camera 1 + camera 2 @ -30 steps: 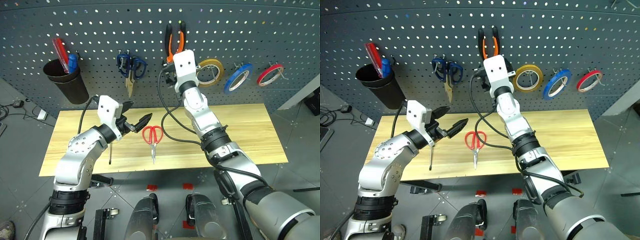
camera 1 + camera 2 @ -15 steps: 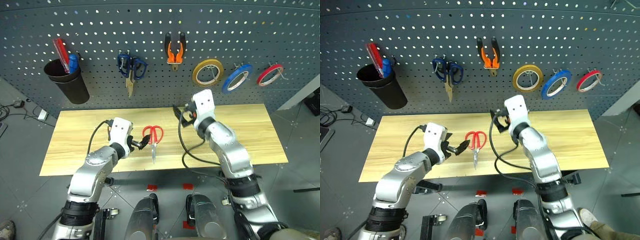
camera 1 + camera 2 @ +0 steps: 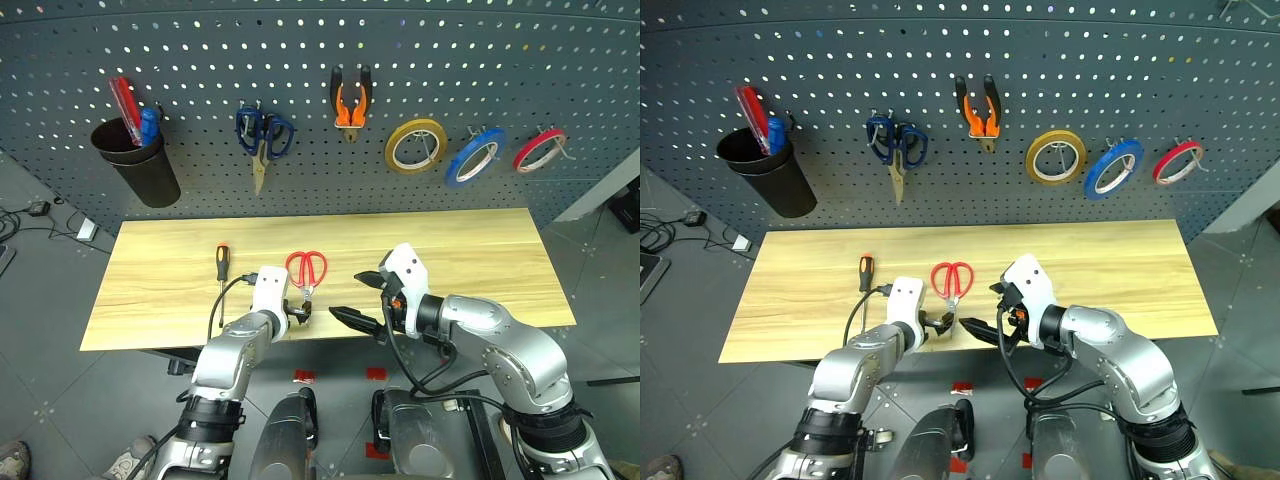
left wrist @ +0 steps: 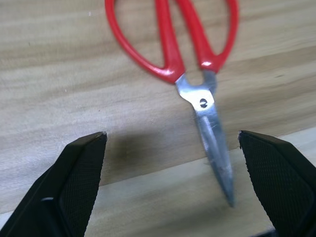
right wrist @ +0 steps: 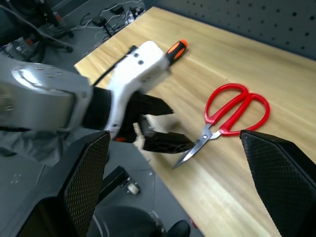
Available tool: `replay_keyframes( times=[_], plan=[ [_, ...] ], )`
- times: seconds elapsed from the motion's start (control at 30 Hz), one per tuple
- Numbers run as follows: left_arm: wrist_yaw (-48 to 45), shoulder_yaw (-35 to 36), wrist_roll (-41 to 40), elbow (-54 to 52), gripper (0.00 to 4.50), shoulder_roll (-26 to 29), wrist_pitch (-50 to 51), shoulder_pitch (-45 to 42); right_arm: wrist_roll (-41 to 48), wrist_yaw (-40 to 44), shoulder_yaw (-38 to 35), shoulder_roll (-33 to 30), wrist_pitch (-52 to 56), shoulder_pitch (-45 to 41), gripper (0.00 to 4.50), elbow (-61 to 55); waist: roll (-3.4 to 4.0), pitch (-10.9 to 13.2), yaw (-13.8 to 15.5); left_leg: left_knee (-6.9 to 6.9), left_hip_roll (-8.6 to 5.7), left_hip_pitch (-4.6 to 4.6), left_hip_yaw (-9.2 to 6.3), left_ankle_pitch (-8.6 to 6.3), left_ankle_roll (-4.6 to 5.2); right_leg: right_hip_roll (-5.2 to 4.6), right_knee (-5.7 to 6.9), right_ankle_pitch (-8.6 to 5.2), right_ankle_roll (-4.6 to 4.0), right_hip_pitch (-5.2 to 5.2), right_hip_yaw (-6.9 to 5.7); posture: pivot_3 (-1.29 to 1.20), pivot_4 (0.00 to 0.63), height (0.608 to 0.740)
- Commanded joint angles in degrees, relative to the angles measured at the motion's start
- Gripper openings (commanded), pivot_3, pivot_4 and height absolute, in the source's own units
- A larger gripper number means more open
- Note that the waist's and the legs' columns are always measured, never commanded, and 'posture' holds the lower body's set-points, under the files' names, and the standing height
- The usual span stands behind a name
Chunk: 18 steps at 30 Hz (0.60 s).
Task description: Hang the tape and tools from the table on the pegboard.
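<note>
The red scissors [image 3: 307, 270] lie flat on the table [image 3: 480, 260], handles toward the pegboard [image 3: 200, 40]. My left gripper [image 3: 300, 312] is open low over the blade end; in the left wrist view the blades [image 4: 213, 133] lie between its fingers [image 4: 74, 182]. My right gripper [image 3: 358, 300] hangs open and empty just right of the scissors, above the table's front edge. The black-and-red screwdriver [image 3: 222, 262] lies left of the scissors. The orange-and-black pliers [image 3: 348, 100] and the blue tape [image 3: 473, 155] hang on the pegboard.
Also on the pegboard are a black cup [image 3: 135, 160] holding tools, dark blue scissors [image 3: 262, 135], a yellow tape ring [image 3: 415, 145] and a red tape ring [image 3: 540, 148]. The table's right half is bare wood.
My right gripper let go of the pliers on the pegboard and drew back down to the table's front edge. My left gripper sank to the scissors' blades, uncovering the screwdriver.
</note>
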Motion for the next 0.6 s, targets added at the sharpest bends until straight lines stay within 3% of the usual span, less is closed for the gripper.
replay_keyframes(
  times=[0.03,0.3,0.4,0.6],
  plan=[
    [1.2,-0.4,1.8,3.7,4.5,-1.3,-1.6,-1.5,2.5,-0.1,-0.6,0.1,0.6,0.2,4.49,-2.5,-0.01,0.0,0.0,0.0,0.0,0.0,0.0,0.0,0.0,0.0,0.0,0.0,0.0,0.0,-0.01,-0.24,0.282,0.74],
    [0.9,-0.2,2.6,11.6,4.5,-3.8,-1.0,-3.6,6.7,2.5,-0.5,-3.0,2.1,0.9,4.49,-3.3,-0.01,-0.1,-0.1,0.1,0.0,0.09,-0.07,-0.02,0.03,-0.01,-0.02,0.01,0.02,0.22,-0.11,-0.27,0.273,0.74],
    [1.0,1.3,1.9,12.7,3.93,-5.2,0.5,-3.8,7.7,3.0,-0.6,-3.9,2.0,0.5,4.5,-3.0,0.0,-0.2,-0.2,0.17,0.0,0.11,-0.1,-0.04,0.05,-0.02,-0.02,0.02,0.06,0.26,-0.12,-0.28,0.271,0.74],
    [-0.2,1.7,2.0,13.2,2.12,-5.7,2.0,-3.9,9.1,3.6,-1.7,-4.6,2.1,-0.7,4.5,-1.5,0.01,-0.4,-0.2,0.33,0.0,0.1,-0.11,-0.09,0.13,-0.02,-0.02,0.05,0.12,0.32,-0.13,-0.29,0.262,0.74]
  ],
)
